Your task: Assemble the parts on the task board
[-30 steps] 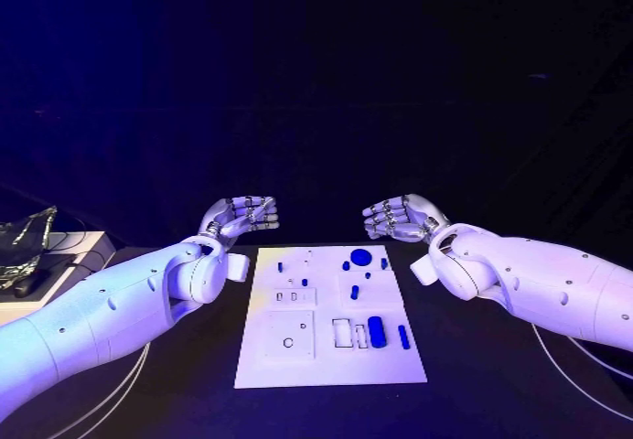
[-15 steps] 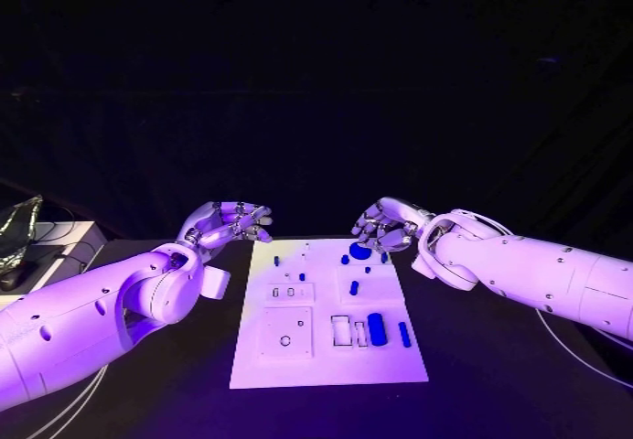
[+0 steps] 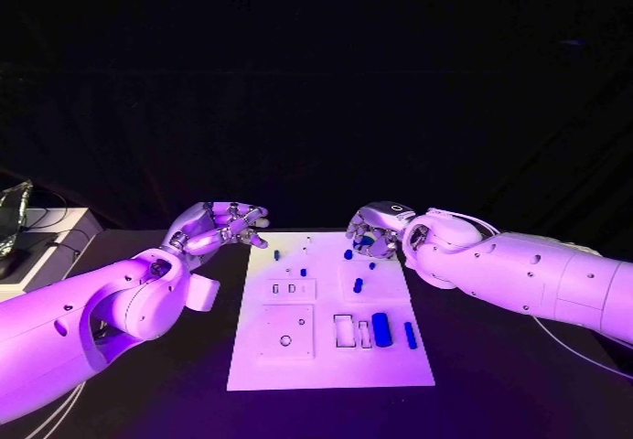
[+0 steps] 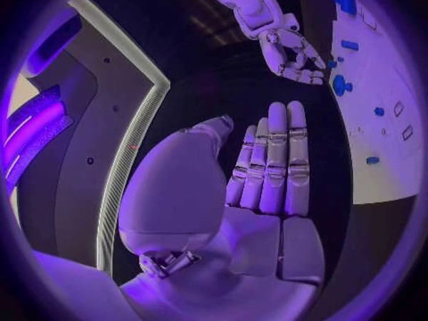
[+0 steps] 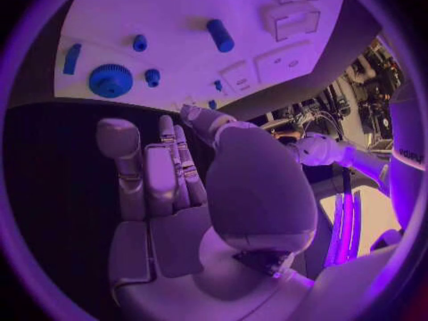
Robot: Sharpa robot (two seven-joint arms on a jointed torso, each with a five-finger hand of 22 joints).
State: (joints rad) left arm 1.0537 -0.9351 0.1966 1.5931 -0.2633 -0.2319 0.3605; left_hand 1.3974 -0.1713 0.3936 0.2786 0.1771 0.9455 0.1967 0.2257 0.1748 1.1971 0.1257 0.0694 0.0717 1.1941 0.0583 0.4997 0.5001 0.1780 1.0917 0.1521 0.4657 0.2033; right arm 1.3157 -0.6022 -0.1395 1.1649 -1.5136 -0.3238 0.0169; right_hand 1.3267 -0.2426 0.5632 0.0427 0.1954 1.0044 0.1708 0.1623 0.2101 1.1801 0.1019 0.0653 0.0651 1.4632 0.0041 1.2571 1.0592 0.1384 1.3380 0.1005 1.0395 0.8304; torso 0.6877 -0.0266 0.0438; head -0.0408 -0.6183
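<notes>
Now right robot hand (image 3: 370, 232) over task board (image 3: 330, 366), lower.

You will find no readable text, label, brand or number here. The task board (image 3: 330, 366) carries no legible markings. Neither do the arms.

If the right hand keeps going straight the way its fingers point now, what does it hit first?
Most likely the round blue gear at the far end of the task board. The right hand hangs over that end, holding nothing, fingers aimed roughly toward the gear. Depth is unclear, so it could touch bare board beside it.
</notes>
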